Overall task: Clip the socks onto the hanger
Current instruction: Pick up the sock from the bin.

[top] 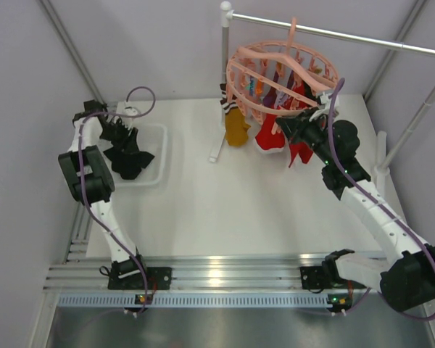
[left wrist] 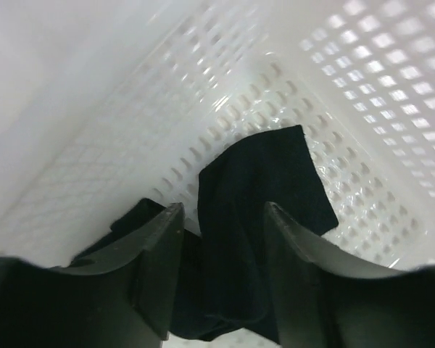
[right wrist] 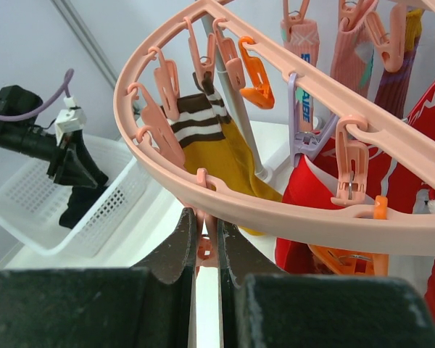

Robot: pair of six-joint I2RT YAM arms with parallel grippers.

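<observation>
The round pink hanger [top: 275, 69] on the rail [top: 348, 35] carries one yellow sock [top: 237, 129] and at least two red socks [top: 270, 136]. One black sock [left wrist: 275, 174] lies in the basket [left wrist: 362, 87], between the parted fingers of the left gripper [left wrist: 223, 210]. The right gripper [right wrist: 206, 225] is closed tight on one pink clip [right wrist: 205, 255].

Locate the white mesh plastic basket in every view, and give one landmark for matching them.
Top external: the white mesh plastic basket sits at the left side of the table.
Left wrist: basket walls fill the frame behind the left fingers.
Right wrist: basket at lower left, beyond the round pink plastic hanger.
Shared landmark: the black fabric sock in it.
</observation>
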